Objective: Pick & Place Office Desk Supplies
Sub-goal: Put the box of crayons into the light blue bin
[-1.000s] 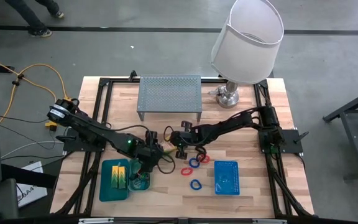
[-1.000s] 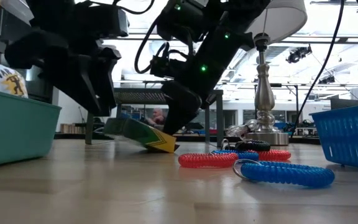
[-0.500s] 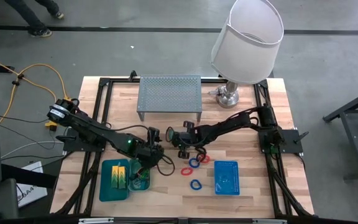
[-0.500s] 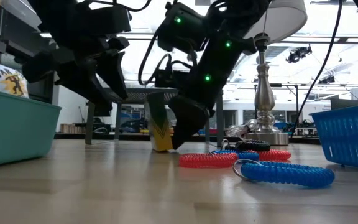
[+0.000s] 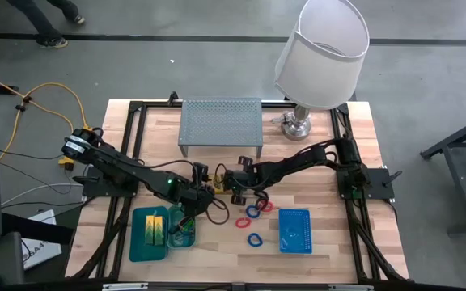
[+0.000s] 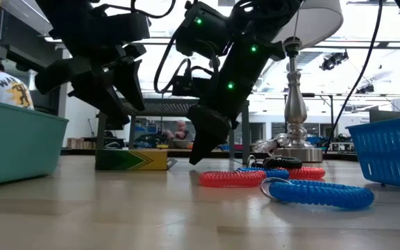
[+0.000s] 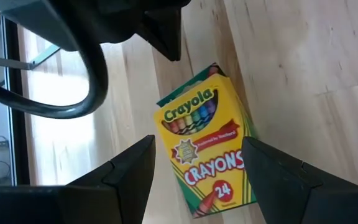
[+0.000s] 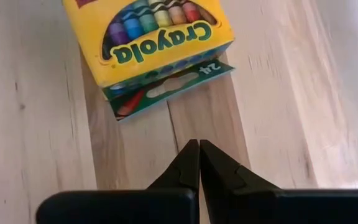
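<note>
**Meanwhile, Crayon Box Lay Flat Between Two Claws**

Centrally, the wooden surface (image 5: 330,234) carried everything, with a white-shaded lamp (image 5: 320,50) at its far right corner and a grey riser shelf (image 5: 221,123) standing along the far edge. Both dark arms reached inward toward the middle. A teal tray (image 5: 139,242) sat near the front left, with yellow-green blocks (image 5: 155,227) inside it, and a blue basket (image 5: 294,230) sat front right. Between tray and basket lay the band loops: a red loop (image 6: 231,178) and a blue loop (image 6: 321,194) nearest the low camera, more loops just behind them.

The left claw (image 7: 197,165) hung just above the crayon box (image 7: 207,146), its fingers spread wide on either side of the box and holding nothing. The right claw (image 8: 199,163) was pinched fully shut and empty, its tip pointing at the box's green end flap from just beside it. The box lay flat on the surface near the middle, face up, with its printed front showing in the left wrist view. In the low view it rested on its broad side, with the left claw above it and the right claw's tip close to its end.
</note>
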Motion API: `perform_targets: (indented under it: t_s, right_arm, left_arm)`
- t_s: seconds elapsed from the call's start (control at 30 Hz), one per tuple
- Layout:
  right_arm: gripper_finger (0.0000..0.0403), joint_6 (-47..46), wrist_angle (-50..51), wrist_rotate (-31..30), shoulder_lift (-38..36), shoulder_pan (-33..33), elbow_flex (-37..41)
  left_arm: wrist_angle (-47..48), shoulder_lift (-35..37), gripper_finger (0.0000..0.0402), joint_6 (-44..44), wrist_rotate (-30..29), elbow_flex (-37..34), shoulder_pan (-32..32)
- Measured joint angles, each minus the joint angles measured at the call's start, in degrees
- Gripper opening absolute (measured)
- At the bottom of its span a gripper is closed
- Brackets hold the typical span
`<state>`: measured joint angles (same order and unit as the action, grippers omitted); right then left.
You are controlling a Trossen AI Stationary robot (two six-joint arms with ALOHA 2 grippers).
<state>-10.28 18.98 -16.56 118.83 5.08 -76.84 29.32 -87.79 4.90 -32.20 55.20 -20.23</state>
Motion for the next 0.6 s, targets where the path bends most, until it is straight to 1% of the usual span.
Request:
perform_targets:
  t_s: [0.1, 0.27, 0.4, 0.47, 0.6]
  right_arm:
    - [0.0002, 0.98, -1.14, -0.04, -0.02, 0.02, 0.00]
    - [0.0002, 2.90, -6.13, -0.04, -0.37, 0.17, -0.07]
    - [0.0002, 3.02, -7.53, -0.49, -1.18, 0.21, -0.17]
    - [0.0002, 3.28, -7.07, -1.19, -1.62, 0.41, -0.06]
    - [0.0002, 4.31, -9.84, -0.85, -2.01, 0.55, -0.20]
  left_arm:
    - [0.02, 0.00, 0.0230, 0.72, 0.02, 0.00, -0.04]
    - [0.18, 0.00, 0.0230, 0.45, 0.02, 0.02, -0.17]
    - [1.32, 0.02, 0.0230, -1.88, 0.04, 0.02, -0.17]
    - [2.95, 0.02, 0.0230, -3.04, 0.02, 0.02, -0.29]
    - [6.28, 0.02, 0.0230, -7.00, 0.06, 0.00, -0.57]
